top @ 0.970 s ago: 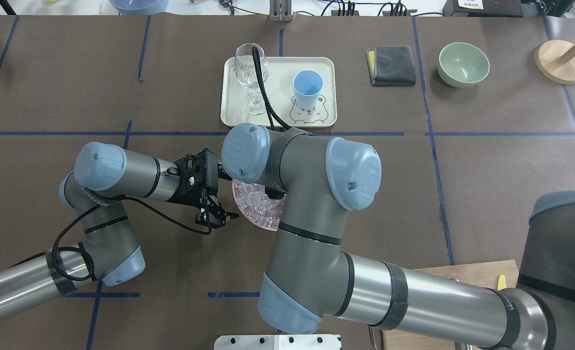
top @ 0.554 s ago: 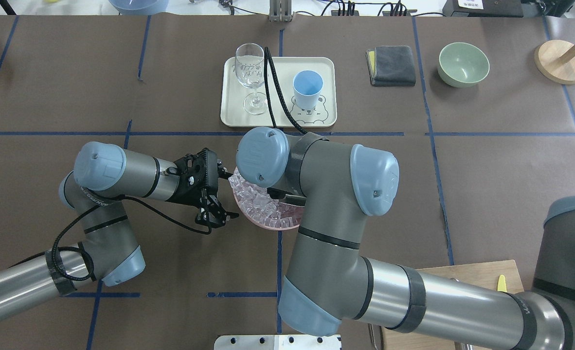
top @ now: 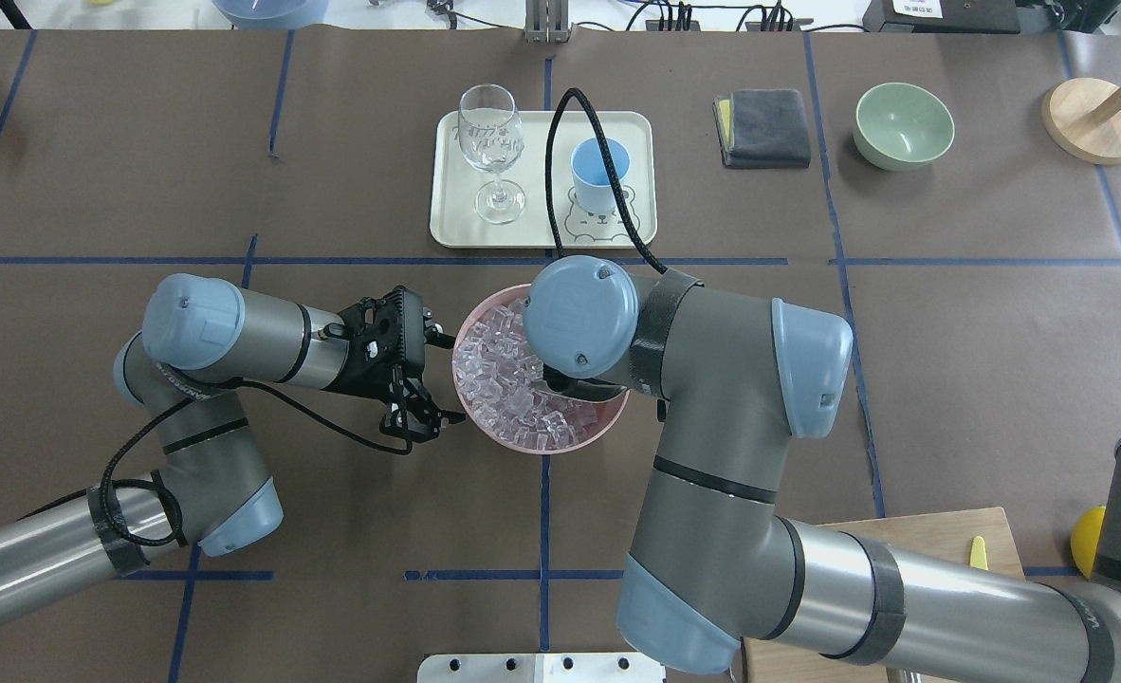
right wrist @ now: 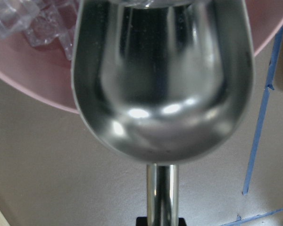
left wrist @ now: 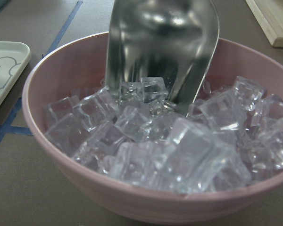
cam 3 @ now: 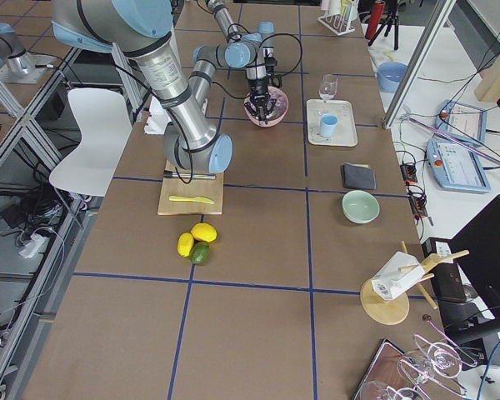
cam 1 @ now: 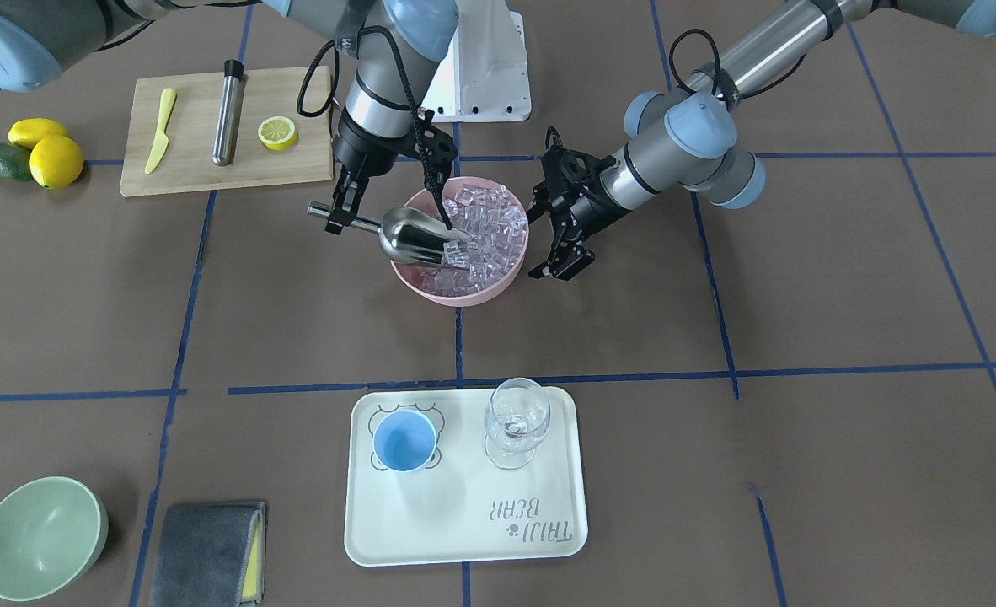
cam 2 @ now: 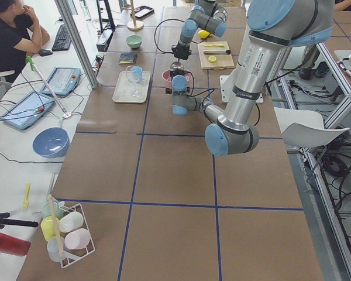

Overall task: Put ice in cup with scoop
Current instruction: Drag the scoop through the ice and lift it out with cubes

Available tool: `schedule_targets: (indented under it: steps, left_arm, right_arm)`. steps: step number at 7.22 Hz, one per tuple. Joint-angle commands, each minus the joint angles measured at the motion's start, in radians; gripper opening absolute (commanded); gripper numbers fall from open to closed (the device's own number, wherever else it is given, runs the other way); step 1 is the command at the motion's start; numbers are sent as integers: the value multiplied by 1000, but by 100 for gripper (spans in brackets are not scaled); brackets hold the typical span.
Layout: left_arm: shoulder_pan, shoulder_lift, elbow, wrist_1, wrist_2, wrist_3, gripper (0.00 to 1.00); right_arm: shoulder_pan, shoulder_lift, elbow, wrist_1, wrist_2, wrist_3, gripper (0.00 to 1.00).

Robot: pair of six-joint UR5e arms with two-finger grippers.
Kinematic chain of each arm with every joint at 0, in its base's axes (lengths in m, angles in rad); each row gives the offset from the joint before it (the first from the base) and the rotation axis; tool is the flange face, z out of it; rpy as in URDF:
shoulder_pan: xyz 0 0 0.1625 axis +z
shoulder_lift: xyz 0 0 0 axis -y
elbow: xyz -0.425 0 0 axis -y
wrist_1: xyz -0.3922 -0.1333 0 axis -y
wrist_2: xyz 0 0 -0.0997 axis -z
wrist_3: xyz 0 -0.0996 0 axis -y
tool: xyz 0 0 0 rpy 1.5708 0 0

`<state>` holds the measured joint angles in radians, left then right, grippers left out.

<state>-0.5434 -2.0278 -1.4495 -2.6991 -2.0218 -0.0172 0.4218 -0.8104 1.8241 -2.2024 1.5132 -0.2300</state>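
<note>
- Scoop [cam 1: 418,238]: shiny steel, mouth dipped into clear ice [cam 1: 494,226] filling pink bowl [cam 1: 457,294].
- Right gripper [cam 1: 341,212] jaws clamped on scoop handle; left gripper [cam 1: 559,266] jaws apart.
- Light blue cup [cam 1: 404,440] upright on tray [cam 1: 456,514].

The cream tray [cam 1: 431,514] carries grey lettering, upside down in the front-facing view, reading "TAIJI BEAR".

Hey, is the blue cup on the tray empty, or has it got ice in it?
Empty. The cup stands upright on the tray, and its inside shows only bare blue.
</note>
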Motion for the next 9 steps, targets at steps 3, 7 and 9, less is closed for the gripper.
schedule_targets:
  steps: [3, 7, 9]
  left_arm:
    - [-4, 1, -2, 2, 2, -1, 100]
    - [-4, 0, -6, 5, 5, -1, 100]
    - [-4, 0, -11, 7, 6, -3, 100]
  right_arm:
    - [5, -67, 35, 148, 41, 1, 0]
    - [20, -153, 43, 320, 113, 1, 0]
    - [26, -164, 41, 363, 131, 1, 0]
